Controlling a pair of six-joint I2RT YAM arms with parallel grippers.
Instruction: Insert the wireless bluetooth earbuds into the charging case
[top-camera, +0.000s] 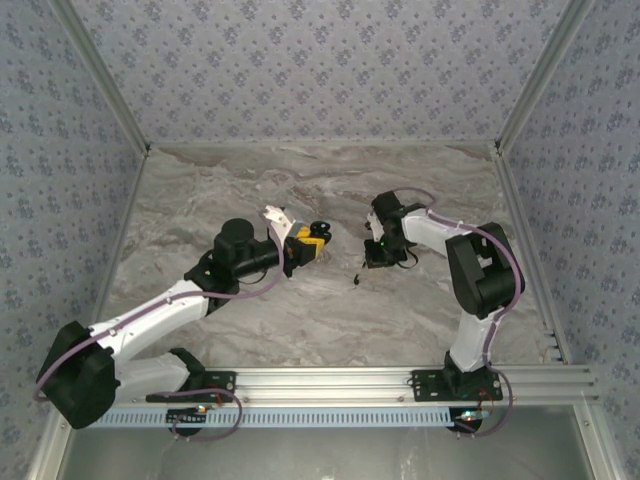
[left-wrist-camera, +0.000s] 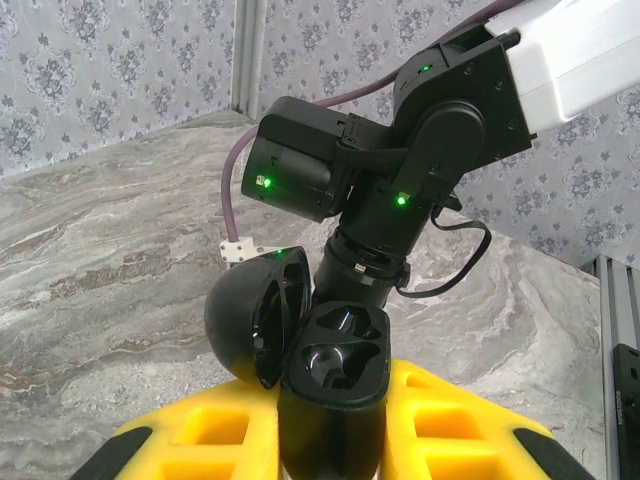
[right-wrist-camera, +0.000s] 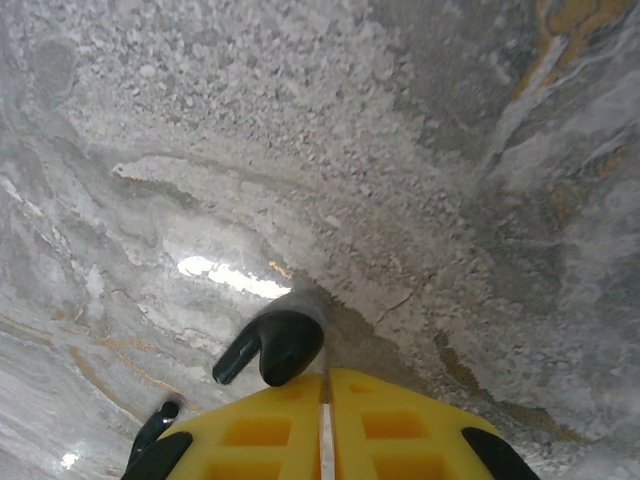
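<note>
3 walls (top-camera: 300, 60) w/ grey floral paper around marble-look worktop (top-camera: 300, 320); alu rail (top-camera: 340, 380) at near edge. Left gripper (left-wrist-camera: 330, 445) clamped on charging case (left-wrist-camera: 335, 355), lid open, above worktop centre. Right gripper (right-wrist-camera: 325, 385) jaws closed together; earbud (right-wrist-camera: 285, 345) at tips, hold unclear; 2nd earbud (right-wrist-camera: 152, 425) on worktop just beside.

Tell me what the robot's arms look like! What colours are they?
The left arm and the right arm are both made of smooth white links joined by chunky black joints. A purple cable loops along each arm. Tiny green lights glow on the black joints. The jaws are bright yellow blocks with square hollows moulded into them.
</note>
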